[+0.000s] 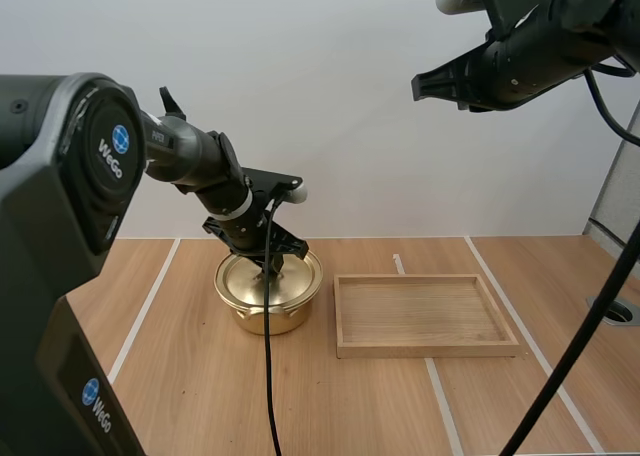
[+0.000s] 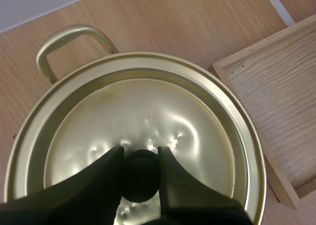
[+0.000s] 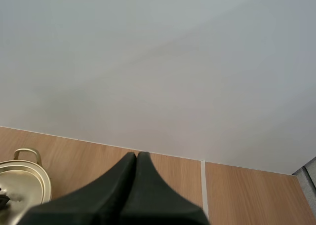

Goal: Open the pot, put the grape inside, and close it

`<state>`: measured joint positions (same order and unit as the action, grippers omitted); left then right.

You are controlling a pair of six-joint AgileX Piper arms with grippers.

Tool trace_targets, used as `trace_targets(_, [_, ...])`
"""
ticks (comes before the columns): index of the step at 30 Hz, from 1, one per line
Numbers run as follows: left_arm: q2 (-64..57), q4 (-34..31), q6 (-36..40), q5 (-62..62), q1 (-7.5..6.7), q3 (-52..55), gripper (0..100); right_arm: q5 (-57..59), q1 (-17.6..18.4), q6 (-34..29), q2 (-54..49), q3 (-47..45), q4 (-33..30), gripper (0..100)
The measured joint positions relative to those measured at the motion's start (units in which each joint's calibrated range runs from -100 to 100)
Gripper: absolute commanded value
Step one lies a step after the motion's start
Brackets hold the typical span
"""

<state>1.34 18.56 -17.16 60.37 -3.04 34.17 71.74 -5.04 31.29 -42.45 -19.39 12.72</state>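
Pinching the black knob (image 2: 140,180) in our left gripper (image 2: 140,155), we judge the lid (image 2: 148,111), seated on the pot (image 1: 266,314) beside the tray (image 1: 425,348), light, stiff, slippery; right gripper (image 3: 137,158) clenched empty aloft.

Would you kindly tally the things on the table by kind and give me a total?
pot: 1
lid: 1, sitting on the pot
tray: 1
Total: 3
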Motion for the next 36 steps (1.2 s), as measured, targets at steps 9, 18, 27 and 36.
trace_targets(9, [0.50,0.00,0.00,-1.68,0.00,-0.13,95,0.36,0.00,0.00,0.00,0.00,0.00,0])
trace_targets(18, [0.85,-0.41,-0.39,-2.98,0.09,-0.36,100,0.55,0.00,0.00,0.00,0.00,0.11,0])
trace_targets(27, [-1.73,-1.41,-0.39,5.28,0.09,-6.02,100,0.69,0.00,0.00,0.00,0.00,0.11,0])
trace_targets(36, [-11.27,-1.68,0.14,12.38,0.09,-16.77,100,1.34,0.00,0.00,0.00,0.00,0.11,0])
